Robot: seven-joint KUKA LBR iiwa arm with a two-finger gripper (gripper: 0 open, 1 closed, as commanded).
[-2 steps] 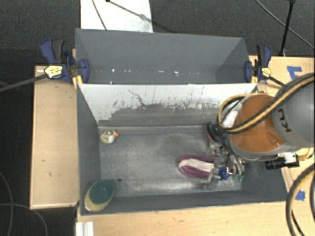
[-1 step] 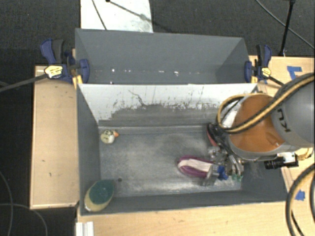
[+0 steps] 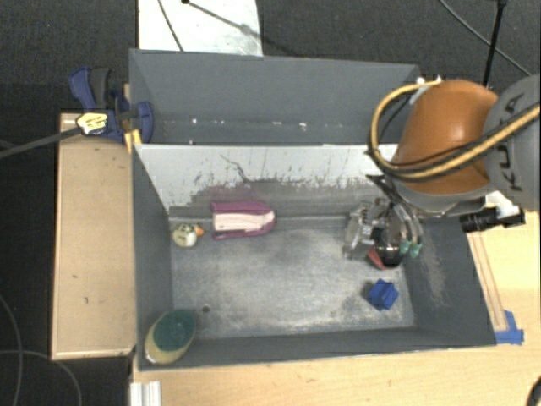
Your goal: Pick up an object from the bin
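Observation:
My gripper (image 3: 366, 232) hangs low over the right part of the bin floor, close to the back wall. Right beside and below it lies a small dark thing with a red patch (image 3: 386, 258); whether the gripper touches it is hidden from me. A small blue block (image 3: 382, 295) sits on the floor a little in front of the gripper, apart from it.
A purple and pink stapler-like thing (image 3: 242, 219) lies along the back wall at the left. A small yellowish ball (image 3: 185, 236) rests beside it. A round green and yellow sponge (image 3: 172, 335) sits in the front left corner. The arm's orange cover looms above the bin's right side.

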